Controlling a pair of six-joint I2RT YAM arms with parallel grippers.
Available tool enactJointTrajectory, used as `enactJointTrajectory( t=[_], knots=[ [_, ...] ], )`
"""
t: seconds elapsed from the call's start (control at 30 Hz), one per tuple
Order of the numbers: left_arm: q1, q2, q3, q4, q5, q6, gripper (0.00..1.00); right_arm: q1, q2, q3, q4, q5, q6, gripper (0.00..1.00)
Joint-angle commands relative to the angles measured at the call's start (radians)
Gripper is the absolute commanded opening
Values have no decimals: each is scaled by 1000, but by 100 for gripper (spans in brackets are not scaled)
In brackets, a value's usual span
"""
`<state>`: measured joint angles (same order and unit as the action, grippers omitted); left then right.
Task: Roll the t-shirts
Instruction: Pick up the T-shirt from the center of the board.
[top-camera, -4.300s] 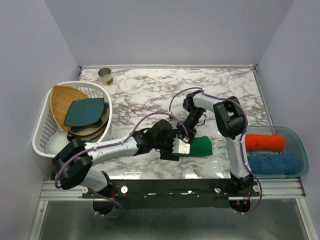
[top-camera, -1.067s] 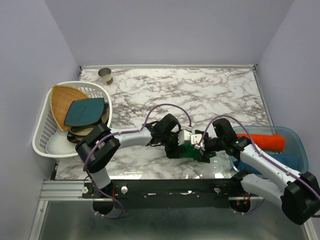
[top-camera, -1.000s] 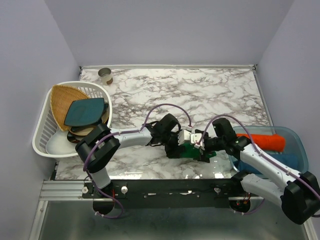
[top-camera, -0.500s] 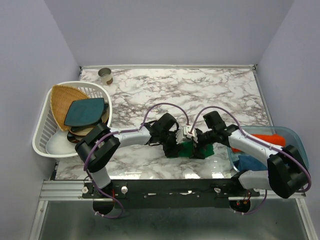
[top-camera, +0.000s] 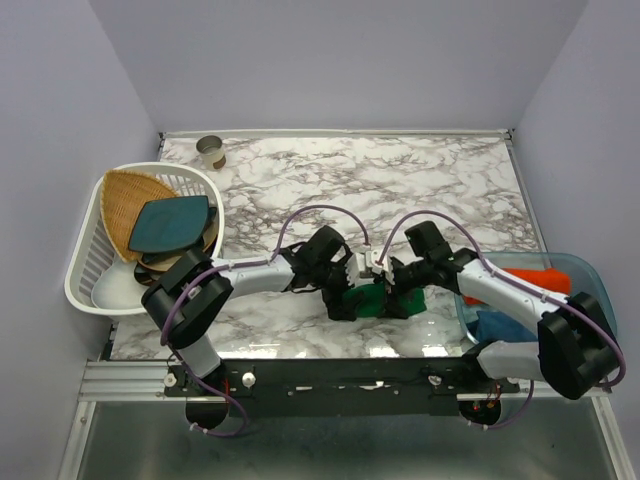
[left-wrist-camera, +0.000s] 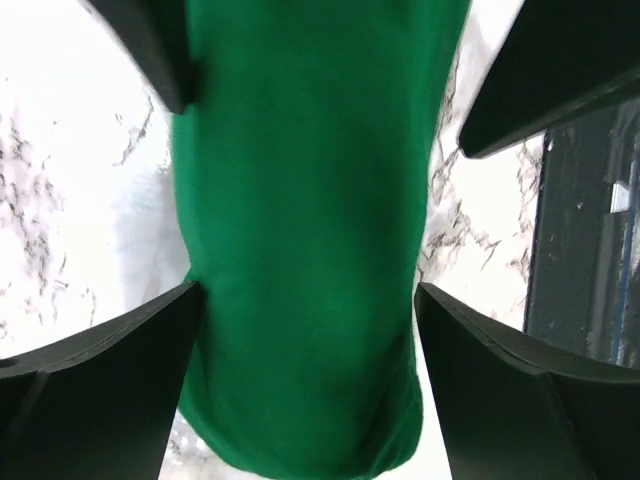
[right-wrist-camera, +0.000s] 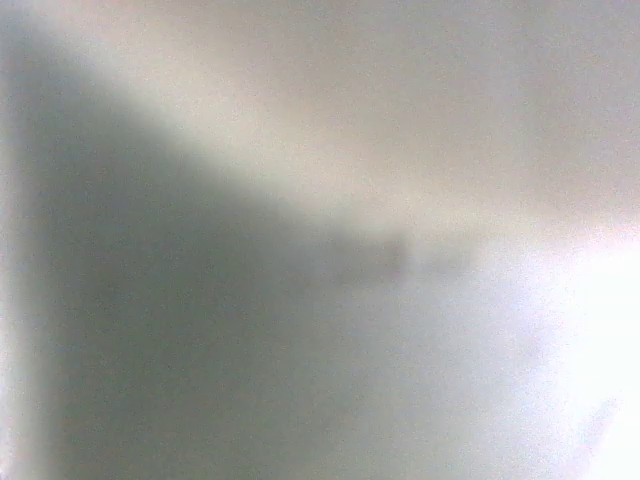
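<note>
green t-shirt (top-camera: 366, 300): rolled bundle on marble table (top-camera: 440, 185), lower centre of top view, between both grippers
left gripper (left-wrist-camera: 307, 292): jaws apart, one finger each side of the roll, against the cloth
right gripper (top-camera: 400, 297): jaws wide apart at the roll's right end; its wrist view is all blur
orange-red t-shirt (top-camera: 533, 279), blue t-shirt (top-camera: 497, 327): in clear bin (top-camera: 590, 268), lower right

I count three cloth t-shirts: a bright green one (top-camera: 368, 299), an orange-red one (top-camera: 545, 276), a blue one (top-camera: 496, 326). One clear bluish plastic tub (top-camera: 598, 291), one white plastic basket (top-camera: 85, 266), one tan wicker tray (top-camera: 120, 194), one dark teal plate (top-camera: 170, 222), one small grey cup (top-camera: 211, 152).
</note>
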<state>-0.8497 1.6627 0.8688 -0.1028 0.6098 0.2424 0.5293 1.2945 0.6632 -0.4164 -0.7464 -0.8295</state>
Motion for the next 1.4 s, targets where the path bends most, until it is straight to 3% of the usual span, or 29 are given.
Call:
enactJointTrajectory(
  t=[0.0,0.23,0.4,0.73,1.17,1.3,1.37],
  knots=[
    [11,-49,15,92,42,4,99,8,-32,-7,-154,38,-5,100],
    [15,-130,27,-17,36,54,99,8,45,35,-177,65,-63,100],
    [47,-271,-17,-93,31,67,99,8,106,68,-179,65,-65,100],
    [136,-452,-117,-233,-111,29,99,8,196,92,-282,87,-148,100],
    [175,-514,-108,-235,-176,18,99,43,313,156,-168,200,-22,100],
    [195,-514,-58,-270,-196,47,99,101,338,153,-139,248,-26,90],
    [205,-514,-44,-291,-211,64,99,126,362,161,-130,271,-28,74]
  ],
)
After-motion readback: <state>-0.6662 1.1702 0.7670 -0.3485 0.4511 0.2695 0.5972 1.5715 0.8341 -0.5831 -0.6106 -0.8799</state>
